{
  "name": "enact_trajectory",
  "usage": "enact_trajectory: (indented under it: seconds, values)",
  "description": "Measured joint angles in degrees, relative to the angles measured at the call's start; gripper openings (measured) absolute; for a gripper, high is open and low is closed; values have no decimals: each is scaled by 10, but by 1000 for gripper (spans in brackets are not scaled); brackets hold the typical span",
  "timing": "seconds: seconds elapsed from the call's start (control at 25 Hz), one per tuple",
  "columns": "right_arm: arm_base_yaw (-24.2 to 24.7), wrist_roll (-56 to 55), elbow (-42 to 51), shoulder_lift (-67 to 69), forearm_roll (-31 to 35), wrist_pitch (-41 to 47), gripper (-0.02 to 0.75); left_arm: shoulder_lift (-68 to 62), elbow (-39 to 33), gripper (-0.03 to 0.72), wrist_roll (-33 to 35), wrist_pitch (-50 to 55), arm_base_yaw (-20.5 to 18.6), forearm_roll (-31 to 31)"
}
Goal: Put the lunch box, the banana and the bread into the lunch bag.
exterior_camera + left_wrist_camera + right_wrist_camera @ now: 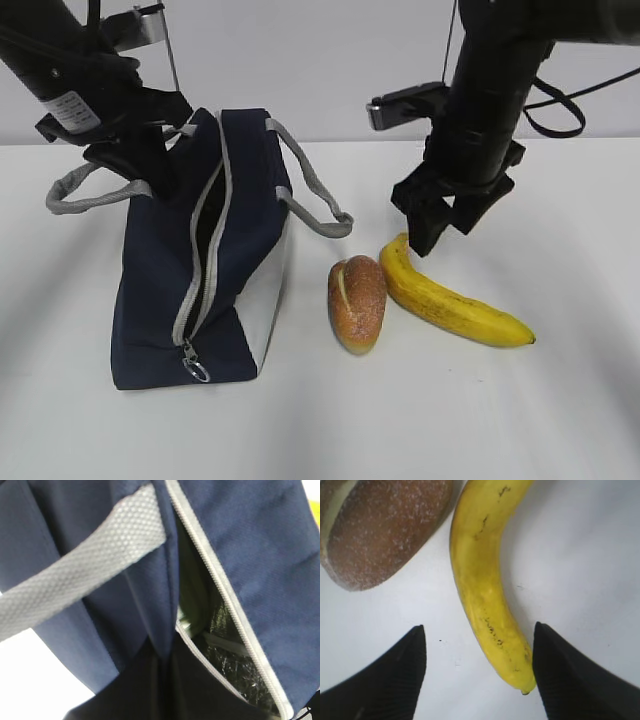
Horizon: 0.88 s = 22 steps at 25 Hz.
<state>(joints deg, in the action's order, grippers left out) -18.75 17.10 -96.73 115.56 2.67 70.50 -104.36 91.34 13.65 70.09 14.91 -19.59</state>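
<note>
Exterior view: the lunch bag (165,290) is stood on the white table (500,420) in the left half of the frame, zipper strip (205,255) parted along the top, ring pull (196,371) hung at the near lower end. One grey handle (85,195) is looped out to the left, the other (315,195) is draped to the right. The left gripper (140,165) is seen at the upper left, pressed against the bag's far top edge; its jaws are hidden there, taken as closed tight, and a grip on fabric cannot be confirmed. The bread (357,302) is laid just right of the bag, centre frame, and the banana (450,298) just right of the bread, slanted toward lower right. The right gripper (440,225) is hung directly over the banana's upper end, jaws spread wide, nothing held.

Left wrist view: blue bag fabric (260,545) fills the frame, a grey handle is crossed at upper left. Through the open zipper slot a pale green object, probably the lunch box (192,597), is glimpsed inside with foil lining below it. The dark fingers are shown closed together at the bottom centre.

Right wrist view: the two dark fingertips (390,675) are set wide apart at the bottom corners. The banana's tip lies between them, close beside the right finger; contact cannot be told. The bread is cut off at upper left.
</note>
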Motion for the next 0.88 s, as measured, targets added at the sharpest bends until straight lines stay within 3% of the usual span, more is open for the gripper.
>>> enact_trajectory:
  seconds: [0.52,0.88]
  values:
    - [0,182,40,0,3,-4,491,0,0,-1,-1,0,0,-6]
    - [0,200,43,14,11,-4,491,0,0,-1,-1,0,0,-28]
